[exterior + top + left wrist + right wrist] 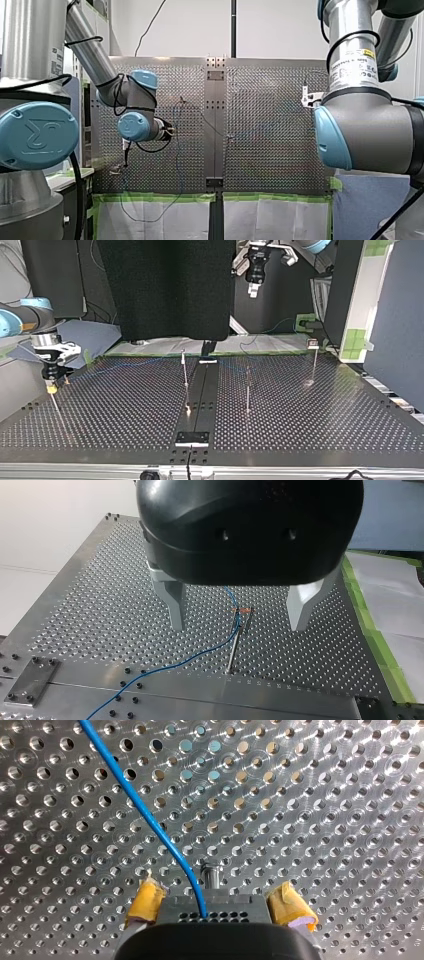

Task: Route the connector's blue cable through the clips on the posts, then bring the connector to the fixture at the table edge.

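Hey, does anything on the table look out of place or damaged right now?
Only slightly: in the front view the blue cable runs off the table edge and droops in a slack loop over the white sheet. The posts stand upright; nothing looks damaged.

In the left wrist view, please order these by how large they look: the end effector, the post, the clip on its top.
Left end effector: largest, but nearest the camera.
Post.
Clip: smallest.
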You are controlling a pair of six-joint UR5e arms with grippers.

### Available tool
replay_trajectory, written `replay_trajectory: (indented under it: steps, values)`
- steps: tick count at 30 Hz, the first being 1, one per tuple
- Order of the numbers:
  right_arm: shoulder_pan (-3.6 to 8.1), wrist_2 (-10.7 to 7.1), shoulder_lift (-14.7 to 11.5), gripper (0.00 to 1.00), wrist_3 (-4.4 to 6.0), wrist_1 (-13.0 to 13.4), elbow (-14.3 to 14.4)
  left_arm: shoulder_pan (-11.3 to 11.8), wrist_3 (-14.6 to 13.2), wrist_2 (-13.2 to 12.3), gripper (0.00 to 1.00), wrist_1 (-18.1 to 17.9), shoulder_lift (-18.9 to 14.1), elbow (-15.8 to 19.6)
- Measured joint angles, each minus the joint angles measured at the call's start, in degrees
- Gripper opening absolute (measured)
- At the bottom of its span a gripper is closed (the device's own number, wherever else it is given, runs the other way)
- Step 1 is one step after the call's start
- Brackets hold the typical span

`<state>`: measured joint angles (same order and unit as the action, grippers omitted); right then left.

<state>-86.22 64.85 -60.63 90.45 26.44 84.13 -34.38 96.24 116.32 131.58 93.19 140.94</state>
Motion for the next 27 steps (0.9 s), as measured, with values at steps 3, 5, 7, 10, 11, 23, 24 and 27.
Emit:
replay_trajectory:
  steps: [3, 5, 7, 10, 11, 23, 24, 27]
  values:
    - [-0.02, 0.07, -0.04, 1.00, 0.01, -0.12, 0.01, 0.00, 0.00, 0.00, 1.00, 0.00, 0.00, -0.02]
    - [-0.04, 0.26, -0.05, 1.00, 0.01, -0.18, 0.02, 0.00, -0.01, -0.01, 1.00, 0.01, 0.00, -0.02]
    - [-0.04, 0.51, -0.05, 1.00, 0.01, -0.21, 0.03, 0.00, -0.01, -0.03, 1.00, 0.05, 0.00, -0.01]
    - [-0.03, 0.74, -0.05, 1.00, 0.01, -0.29, 0.04, -0.02, -0.01, -0.02, 1.00, 0.07, -0.01, -0.01]
    - [-0.03, 0.80, -0.04, 1.00, 0.01, -0.30, 0.04, -0.03, 0.00, -0.02, 1.00, 0.08, -0.01, -0.01]
    - [-0.03, 2.18, -0.03, 1.00, 0.01, -0.28, 0.04, -0.04, -0.32, -0.08, 1.00, 0.10, -0.01, 0.00]
    - [-0.03, 2.22, -0.02, 1.00, 0.01, -0.28, 0.04, -0.04, -0.33, -0.09, 1.00, 0.12, 0.00, 0.00]
    - [-0.02, 2.31, -0.03, 1.00, -0.03, -0.30, 0.03, -0.03, -0.35, -0.07, 1.00, 0.14, 0.00, 0.01]
